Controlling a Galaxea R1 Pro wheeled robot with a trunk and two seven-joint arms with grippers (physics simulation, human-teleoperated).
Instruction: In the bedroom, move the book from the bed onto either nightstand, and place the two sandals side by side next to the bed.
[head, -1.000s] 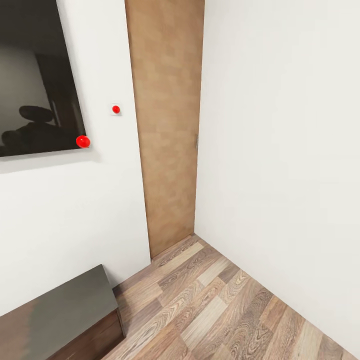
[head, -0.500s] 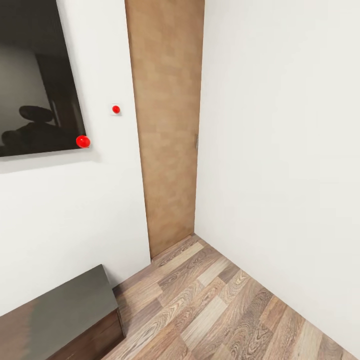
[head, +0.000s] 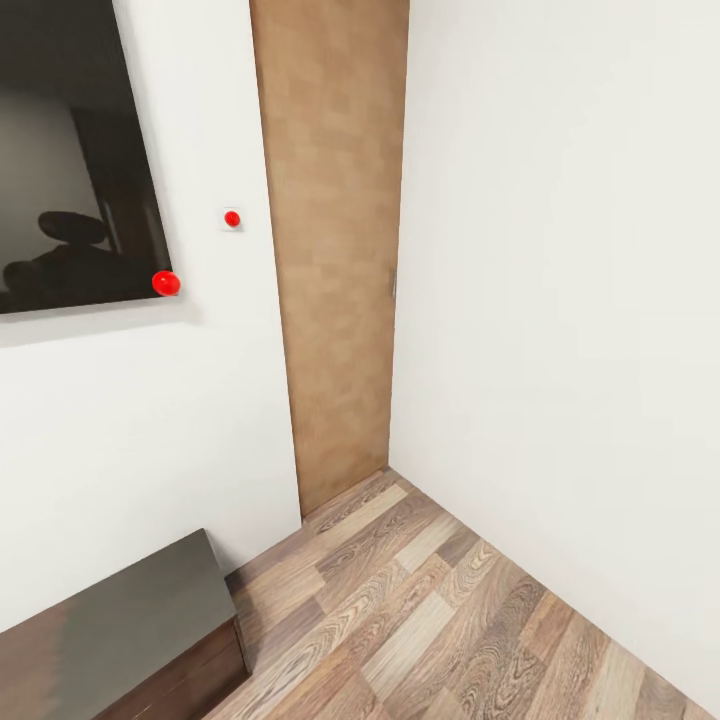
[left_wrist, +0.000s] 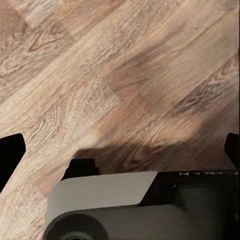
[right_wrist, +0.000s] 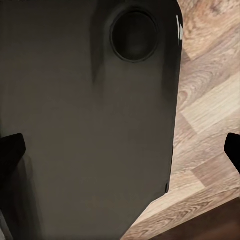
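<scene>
The book, the bed, the nightstands and the sandals are out of view. I face a corner of the bedroom with white walls and a light-brown plank floor (head: 430, 620). My left gripper (left_wrist: 121, 152) hangs open over bare floor planks (left_wrist: 100, 75), its black fingertips (left_wrist: 10, 155) spread wide with nothing between them. My right gripper (right_wrist: 121, 150) is open too, and its fingertips (right_wrist: 10, 150) frame a dark flat panel of my own body (right_wrist: 90, 125).
A brown wooden door (head: 335, 250) stands in the corner. A dark glossy screen (head: 70, 150) hangs on the left wall, with a red dot (head: 166, 283) at its corner and a red-dotted switch (head: 232, 218) beside it. A low dark-brown bench (head: 120, 620) sits below it.
</scene>
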